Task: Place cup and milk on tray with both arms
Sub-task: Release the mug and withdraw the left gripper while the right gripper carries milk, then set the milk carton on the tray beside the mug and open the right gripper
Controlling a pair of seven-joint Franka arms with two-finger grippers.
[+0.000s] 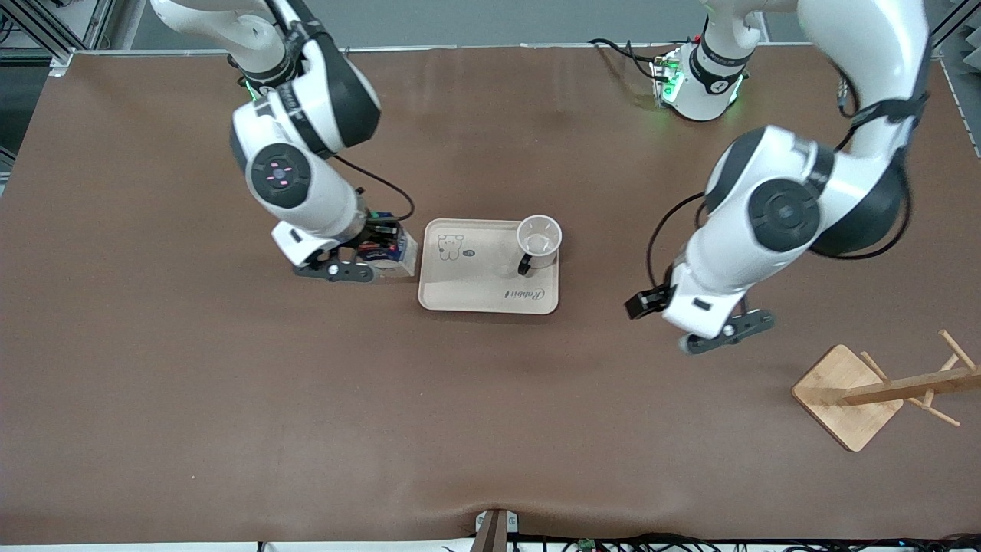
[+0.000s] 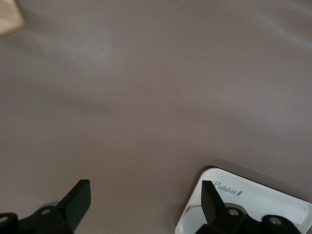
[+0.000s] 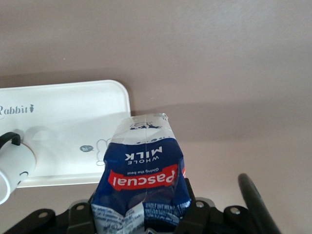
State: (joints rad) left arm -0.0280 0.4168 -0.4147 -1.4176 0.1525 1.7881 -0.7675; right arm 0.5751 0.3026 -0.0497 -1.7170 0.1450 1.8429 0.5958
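My tray holds only the cup, which stands upright at the corner toward my left arm's end, its inside showing white and bare, its black handle turned toward the front camera. The bear drawing and the rest of the cream surface lie free. My right gripper is clamped on the milk, holding it just beside the tray's edge toward my right arm's end; whether the carton touches the table I cannot tell. The carton is dark blue with a red band and a pale, crumpled end. My left gripper hangs over bare brown table between the tray and the wooden rack, fingers spread with nothing between them, the tray's corner showing just past one fingertip.
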